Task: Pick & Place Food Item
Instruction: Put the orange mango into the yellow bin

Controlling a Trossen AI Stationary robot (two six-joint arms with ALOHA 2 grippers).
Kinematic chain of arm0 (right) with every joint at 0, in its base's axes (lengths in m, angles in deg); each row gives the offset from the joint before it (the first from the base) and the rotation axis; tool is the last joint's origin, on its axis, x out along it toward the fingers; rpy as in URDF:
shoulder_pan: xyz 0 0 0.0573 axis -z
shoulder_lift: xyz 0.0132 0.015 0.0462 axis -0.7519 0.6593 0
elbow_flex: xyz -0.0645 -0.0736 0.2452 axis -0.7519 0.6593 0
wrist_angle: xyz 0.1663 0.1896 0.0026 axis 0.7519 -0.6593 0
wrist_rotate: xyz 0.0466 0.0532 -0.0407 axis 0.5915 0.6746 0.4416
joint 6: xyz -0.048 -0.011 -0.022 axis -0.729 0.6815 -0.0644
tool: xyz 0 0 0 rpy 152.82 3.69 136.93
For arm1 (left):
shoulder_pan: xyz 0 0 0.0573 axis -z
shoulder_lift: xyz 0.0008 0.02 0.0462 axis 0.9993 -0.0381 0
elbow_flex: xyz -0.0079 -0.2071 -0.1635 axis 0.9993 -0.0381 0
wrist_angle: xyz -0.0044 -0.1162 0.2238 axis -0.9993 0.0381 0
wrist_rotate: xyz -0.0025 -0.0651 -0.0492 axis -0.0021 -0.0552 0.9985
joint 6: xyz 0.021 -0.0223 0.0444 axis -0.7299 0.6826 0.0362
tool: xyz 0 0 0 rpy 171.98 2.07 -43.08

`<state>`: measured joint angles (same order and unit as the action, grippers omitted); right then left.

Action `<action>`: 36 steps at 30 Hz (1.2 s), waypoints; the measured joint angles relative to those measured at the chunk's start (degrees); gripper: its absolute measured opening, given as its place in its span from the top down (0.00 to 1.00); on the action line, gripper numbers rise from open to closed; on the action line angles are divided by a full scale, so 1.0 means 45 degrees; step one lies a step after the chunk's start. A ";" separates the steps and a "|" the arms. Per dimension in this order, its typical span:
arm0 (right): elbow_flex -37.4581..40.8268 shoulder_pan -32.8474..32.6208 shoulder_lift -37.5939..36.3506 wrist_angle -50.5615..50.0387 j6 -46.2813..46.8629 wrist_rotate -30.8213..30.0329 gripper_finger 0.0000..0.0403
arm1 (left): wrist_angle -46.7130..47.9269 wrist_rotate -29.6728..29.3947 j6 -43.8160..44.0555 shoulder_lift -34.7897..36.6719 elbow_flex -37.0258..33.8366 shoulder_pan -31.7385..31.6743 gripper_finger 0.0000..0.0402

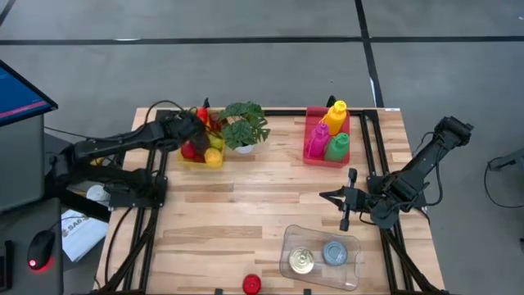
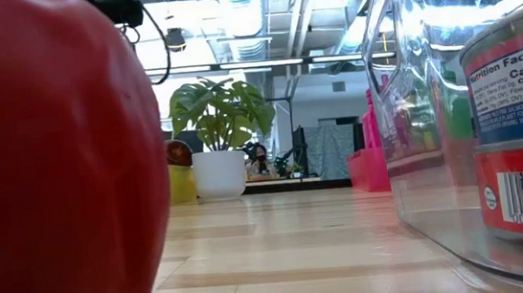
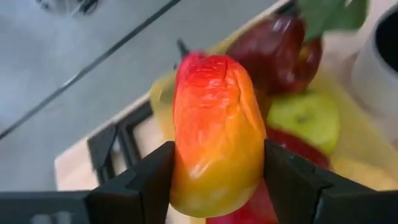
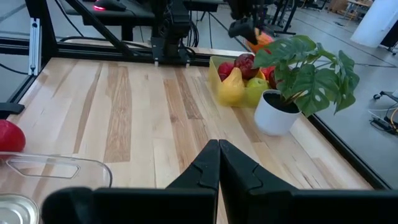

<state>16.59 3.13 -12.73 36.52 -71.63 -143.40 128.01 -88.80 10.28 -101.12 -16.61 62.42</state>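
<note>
A red-to-orange mango (image 3: 214, 134) sits between the fingers of my left gripper (image 3: 214, 177), which is shut on it over the yellow fruit tray (image 1: 196, 161) at the far left. In the right wrist view the mango (image 4: 261, 38) hangs above the tray's fruit. A yellow pear (image 4: 231, 84), a green apple (image 3: 305, 118) and dark red apples (image 3: 280, 46) lie in the tray. My right gripper (image 1: 348, 201) waits shut at the table's right, above the wood. My left gripper pinches the mango's two long sides near its lower end (image 3: 186, 180) between its two fingers (image 3: 155, 180). The fingers come slanting down from the table's left. The mango stands along them, its red end pointing away, lifted clear above the fruit in the tray.
A potted plant (image 1: 244, 124) stands right beside the yellow tray. A pink tray with bottles (image 1: 327, 135) is at the back, right of centre. A clear container with cans (image 1: 321, 256) lies near the front edge, and a red round item (image 1: 251, 283) lies at the front edge.
</note>
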 joint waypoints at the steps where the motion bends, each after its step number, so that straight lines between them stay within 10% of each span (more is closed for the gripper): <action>1: 0.0000 0.0000 0.0000 0.0001 0.0005 0.0000 1.00 | -0.0490 0.0187 -0.0492 0.0000 -0.0032 -0.0196 0.49; 18: 0.0000 0.0000 -0.0001 0.0005 0.0019 -0.0001 1.00 | -0.2243 0.3497 -0.5340 -0.0408 -0.0239 -0.3200 0.49; 36: 0.0000 0.0000 0.0000 -0.0004 0.0010 -0.0001 1.00 | -0.2912 0.3539 -0.8397 -0.2380 -0.0223 -0.3980 0.44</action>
<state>16.59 3.13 -12.73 36.50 -71.59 -143.40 114.90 -72.88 -27.51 -111.83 -17.61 44.50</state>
